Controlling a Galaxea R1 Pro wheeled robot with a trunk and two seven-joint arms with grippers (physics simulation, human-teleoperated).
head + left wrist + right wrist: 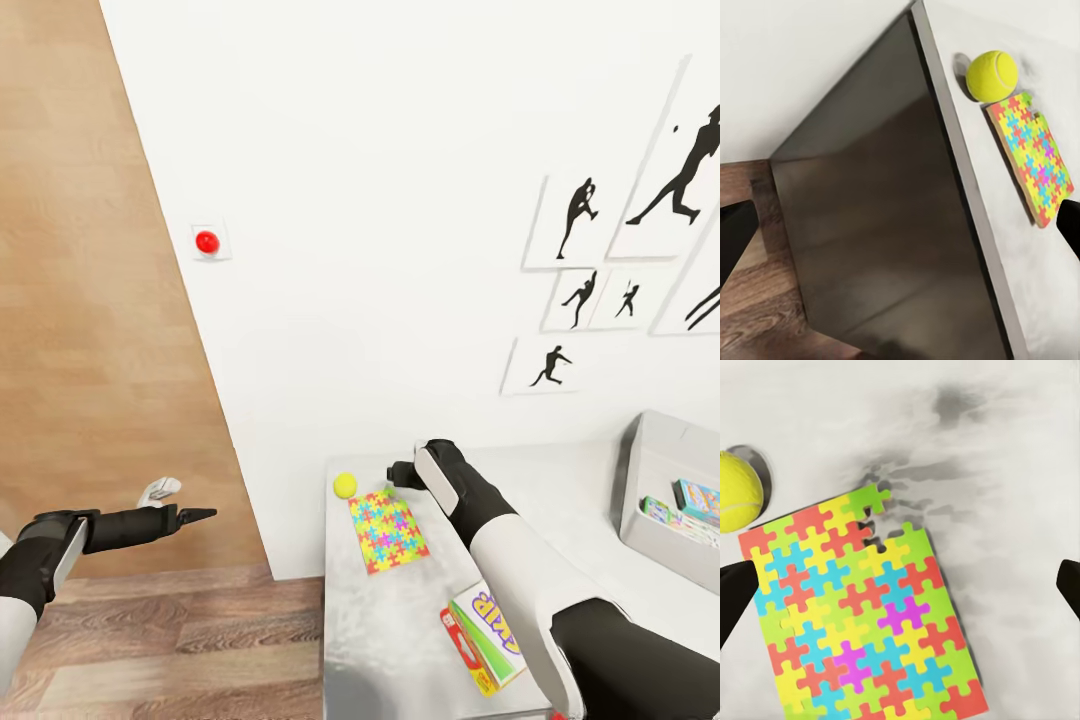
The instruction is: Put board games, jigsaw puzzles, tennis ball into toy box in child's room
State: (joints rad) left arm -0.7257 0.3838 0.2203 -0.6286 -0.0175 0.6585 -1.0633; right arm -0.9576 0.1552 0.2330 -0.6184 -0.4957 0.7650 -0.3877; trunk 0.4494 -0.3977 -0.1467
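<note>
Currently: jigsaw puzzle (388, 529) flat on the table (400, 640), beside the tennis ball (345, 485), long axis running toward the robot; right gripper (397, 474), fingers spread and empty, just above; left gripper (200, 515) well apart, state unclear.

jigsaw puzzle (388, 529) flat on table (400, 640), tennis ball (345, 485) beside

head: high, wide | wrists: right close over jigsaw puzzle (866, 615) (tabletop), left off beside the table

Purple block letters stand on the yellow-and-green board game box (488, 632) at the lower middle of the head view, on the worktop (400, 620); they cannot be read for certain.
</note>
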